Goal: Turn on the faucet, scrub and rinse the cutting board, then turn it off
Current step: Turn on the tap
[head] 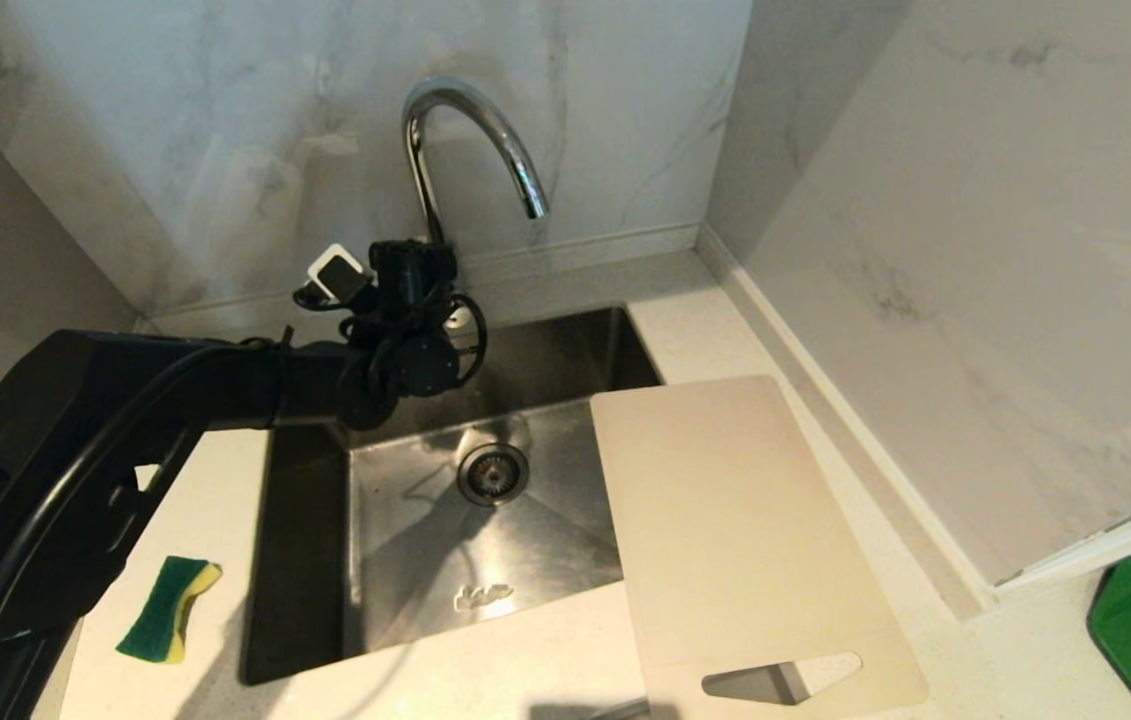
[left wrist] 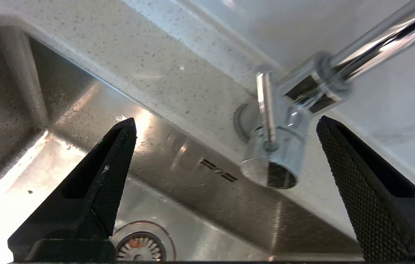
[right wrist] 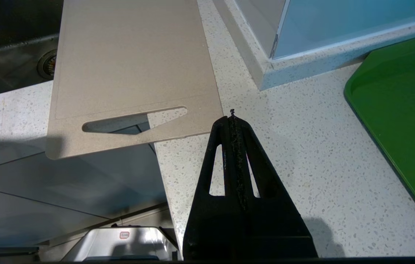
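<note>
Tall shiny chrome gooseneck faucet (head: 470, 140) at the back rim of the sink, against the marbled wall; spout arched over the basin, no water visible. Thin chrome side lever (left wrist: 266, 106) projecting from the faucet base, seen in the left wrist view between the two spread fingers and touching neither.

Left tool (head: 412, 268), black, raised over the back left part of the sink just in front of the faucet base; fingers (left wrist: 93, 190) spread wide apart, nothing held.

Rectangular stainless steel sink (head: 395, 520) set into the pale speckled stone table (head: 485, 660), round drain (head: 492, 473) near the basin's middle.

Large flat off-white plastic cutting board (head: 735, 540) with rounded corners, lying flat across the right edge of the sink, partly over the basin and partly on the table; elongated handle cut-out (head: 780, 682) at the near end, which overhangs the front edge of the table.

Small green-and-yellow sponge (head: 168, 608) on the table left of the sink, well apart from the board.

Right tool (right wrist: 233, 119), black, fingers pressed together and empty, above the table just beside the near right corner of the cutting board.

Green tray (right wrist: 405, 95) on the table at the far right.
</note>
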Controlling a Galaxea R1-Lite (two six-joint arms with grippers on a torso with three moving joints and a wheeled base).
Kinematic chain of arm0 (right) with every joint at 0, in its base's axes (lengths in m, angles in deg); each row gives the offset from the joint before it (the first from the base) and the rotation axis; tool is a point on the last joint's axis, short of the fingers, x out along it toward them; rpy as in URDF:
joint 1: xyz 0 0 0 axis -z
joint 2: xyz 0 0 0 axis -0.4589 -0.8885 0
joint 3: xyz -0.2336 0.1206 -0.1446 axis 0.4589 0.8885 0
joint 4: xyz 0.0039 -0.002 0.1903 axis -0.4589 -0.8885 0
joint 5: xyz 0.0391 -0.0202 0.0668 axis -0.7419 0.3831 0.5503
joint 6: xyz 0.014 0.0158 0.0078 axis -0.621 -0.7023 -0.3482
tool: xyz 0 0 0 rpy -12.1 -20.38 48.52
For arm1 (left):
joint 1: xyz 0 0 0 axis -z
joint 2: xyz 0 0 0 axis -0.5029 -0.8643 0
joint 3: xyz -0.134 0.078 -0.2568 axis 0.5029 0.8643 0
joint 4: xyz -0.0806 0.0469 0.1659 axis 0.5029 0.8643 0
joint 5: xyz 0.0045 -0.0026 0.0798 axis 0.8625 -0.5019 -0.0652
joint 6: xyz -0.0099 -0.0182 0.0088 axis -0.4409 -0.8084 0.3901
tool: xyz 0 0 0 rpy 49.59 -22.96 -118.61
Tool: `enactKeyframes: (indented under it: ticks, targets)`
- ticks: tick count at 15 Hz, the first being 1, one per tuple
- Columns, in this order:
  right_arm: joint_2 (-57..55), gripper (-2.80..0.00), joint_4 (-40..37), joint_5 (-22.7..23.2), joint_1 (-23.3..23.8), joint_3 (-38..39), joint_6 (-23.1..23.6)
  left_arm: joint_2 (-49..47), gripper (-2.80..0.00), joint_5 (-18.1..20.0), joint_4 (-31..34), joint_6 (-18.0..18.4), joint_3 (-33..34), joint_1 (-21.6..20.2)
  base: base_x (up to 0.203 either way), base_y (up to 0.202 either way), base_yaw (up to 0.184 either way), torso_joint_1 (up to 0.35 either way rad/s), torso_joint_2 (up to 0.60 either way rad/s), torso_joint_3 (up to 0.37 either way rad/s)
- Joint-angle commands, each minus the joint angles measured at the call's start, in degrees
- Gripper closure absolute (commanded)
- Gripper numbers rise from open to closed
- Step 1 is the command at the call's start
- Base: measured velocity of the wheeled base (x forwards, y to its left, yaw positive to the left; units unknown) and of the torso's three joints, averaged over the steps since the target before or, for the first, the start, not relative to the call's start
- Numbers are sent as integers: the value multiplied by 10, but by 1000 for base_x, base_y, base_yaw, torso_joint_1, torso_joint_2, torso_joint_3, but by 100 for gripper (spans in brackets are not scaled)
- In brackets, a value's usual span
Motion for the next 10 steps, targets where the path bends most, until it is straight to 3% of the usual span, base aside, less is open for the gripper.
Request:
enactKeyframes:
  ticks: [1, 10]
  targets:
    - [0, 0, 0, 0, 0, 0, 0, -8, -280, -2, -1, 0, 0, -4, 0, 0, 0, 0, 0, 0]
    - [0, 0, 0, 0, 0, 0, 0, -21, -280, 27, -3, 1, 0, -38, 0, 0, 0, 0, 0, 0]
